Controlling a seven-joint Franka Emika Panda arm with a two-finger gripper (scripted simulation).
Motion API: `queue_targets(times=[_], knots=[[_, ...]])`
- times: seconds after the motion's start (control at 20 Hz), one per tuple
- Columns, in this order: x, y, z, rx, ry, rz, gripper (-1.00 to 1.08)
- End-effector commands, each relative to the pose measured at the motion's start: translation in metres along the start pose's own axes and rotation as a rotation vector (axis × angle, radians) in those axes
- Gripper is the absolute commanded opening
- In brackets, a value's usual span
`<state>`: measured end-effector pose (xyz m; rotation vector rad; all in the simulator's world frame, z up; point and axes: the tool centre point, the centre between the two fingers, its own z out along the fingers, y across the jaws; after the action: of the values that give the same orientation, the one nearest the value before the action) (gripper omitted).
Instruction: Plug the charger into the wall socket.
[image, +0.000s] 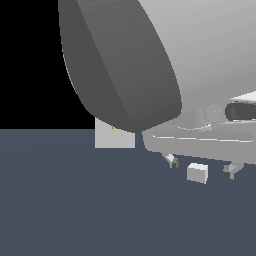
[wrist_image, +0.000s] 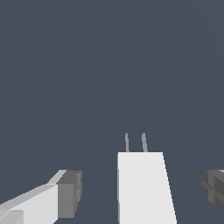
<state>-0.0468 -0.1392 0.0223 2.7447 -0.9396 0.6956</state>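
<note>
I find the tool (image: 200, 169) spread wide and gripping nothing, its fingers straddling the charger (image: 197, 173) without contact, the charger lying on the table (image: 75, 200) with its long axis and prongs running away from the wrist, and the socket (image: 114, 138) well apart at nine o'clock in the exterior view.

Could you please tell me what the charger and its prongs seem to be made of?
The charger looks like matte white plastic: flat, even shading with no gloss, though a simulator render leaves that open. Its two prongs are thin grey strips, possibly metal; no shine confirms it.
</note>
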Motion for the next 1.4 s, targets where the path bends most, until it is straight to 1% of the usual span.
queue_targets(times=[0.0, 0.2, 0.25, 0.7, 0.75, 0.9, 1.1, 1.35], knots=[[-0.003, 0.0, 0.006, 0.001, 0.0, 0.0, 1.0], [-0.005, 0.0, 0.01, 0.001, 0.001, 0.0, 1.0], [-0.005, 0.0, 0.01, 0.001, 0.001, 0.0, -1.0], [-0.005, 0.0, 0.01, 0.001, 0.001, 0.0, -1.0], [-0.004, 0.003, 0.009, -0.004, 0.001, 0.005, -1.0], [-0.004, 0.0, 0.007, 0.003, 0.002, -0.007, -1.0], [-0.005, -0.015, -0.002, 0.03, 0.003, -0.058, -1.0], [-0.01, -0.047, -0.026, 0.094, 0.005, -0.177, -1.0]])
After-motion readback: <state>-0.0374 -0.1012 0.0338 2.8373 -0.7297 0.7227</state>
